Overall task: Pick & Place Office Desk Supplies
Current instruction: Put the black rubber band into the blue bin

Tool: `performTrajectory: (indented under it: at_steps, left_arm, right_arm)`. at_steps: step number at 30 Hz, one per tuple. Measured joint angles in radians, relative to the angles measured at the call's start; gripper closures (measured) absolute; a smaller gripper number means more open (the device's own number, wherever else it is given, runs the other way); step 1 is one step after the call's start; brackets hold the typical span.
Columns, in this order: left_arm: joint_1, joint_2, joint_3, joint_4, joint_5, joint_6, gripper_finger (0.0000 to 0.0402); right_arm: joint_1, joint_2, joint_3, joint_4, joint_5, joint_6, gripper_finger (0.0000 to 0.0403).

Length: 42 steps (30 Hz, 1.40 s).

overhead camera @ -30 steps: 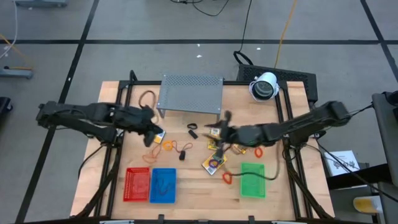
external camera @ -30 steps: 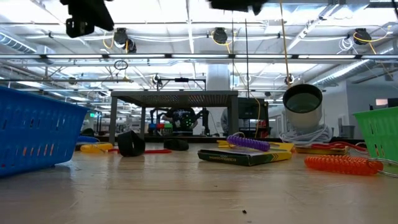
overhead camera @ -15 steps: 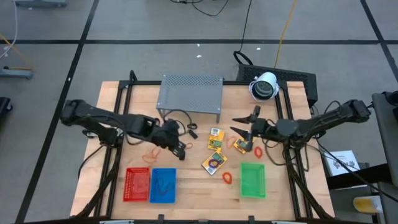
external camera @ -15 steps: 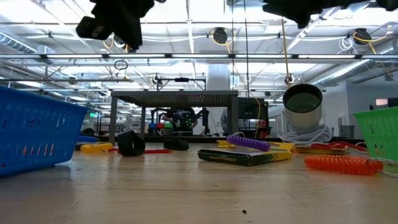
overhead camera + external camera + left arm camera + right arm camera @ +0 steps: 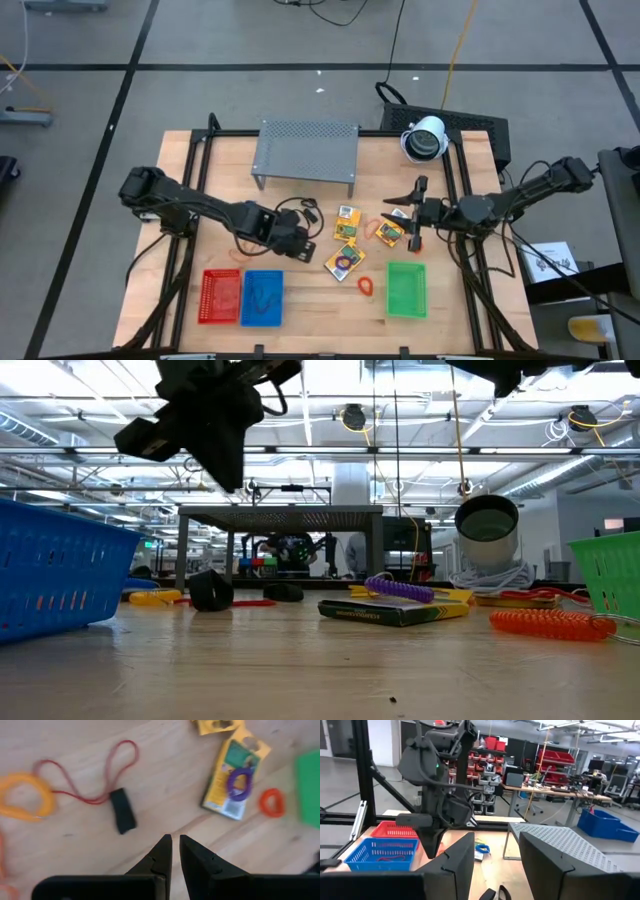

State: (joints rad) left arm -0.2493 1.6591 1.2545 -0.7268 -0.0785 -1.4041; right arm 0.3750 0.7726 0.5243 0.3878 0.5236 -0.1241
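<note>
Left gripper [image 5: 175, 851] nearly closed, empty; black clip [image 5: 122, 810] at its 11 o'clock, purple-coil packet [image 5: 236, 779] at 2; right gripper [image 5: 412, 212] parted, aloft

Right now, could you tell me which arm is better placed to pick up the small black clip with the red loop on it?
The left. Its gripper hangs just above the black clip, fingers nearly shut, so it would need to open first. The right gripper is open but off beside the yellow packets.
</note>
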Motion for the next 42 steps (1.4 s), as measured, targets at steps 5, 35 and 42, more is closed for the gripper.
performTrajectory:
  at_steps: [5, 35, 42]
  left_arm:
    - [0.001, 0.002, 0.0, 0.04, -0.001, -0.085, 0.0329]
    - [-0.013, 0.188, -0.001, -0.031, 0.047, -0.301, 0.0155]
    - [-0.013, 0.188, -0.001, -0.075, -0.012, -0.312, 0.0156]
  right_arm:
    - [0.012, -0.001, 0.0, -0.012, 0.0, -0.034, 0.0259]
    - [0.033, 0.0, 0.0, -0.085, -0.001, -0.108, 0.0257]
    - [0.033, 0.0, 0.0, -0.087, -0.005, -0.099, 0.0257]
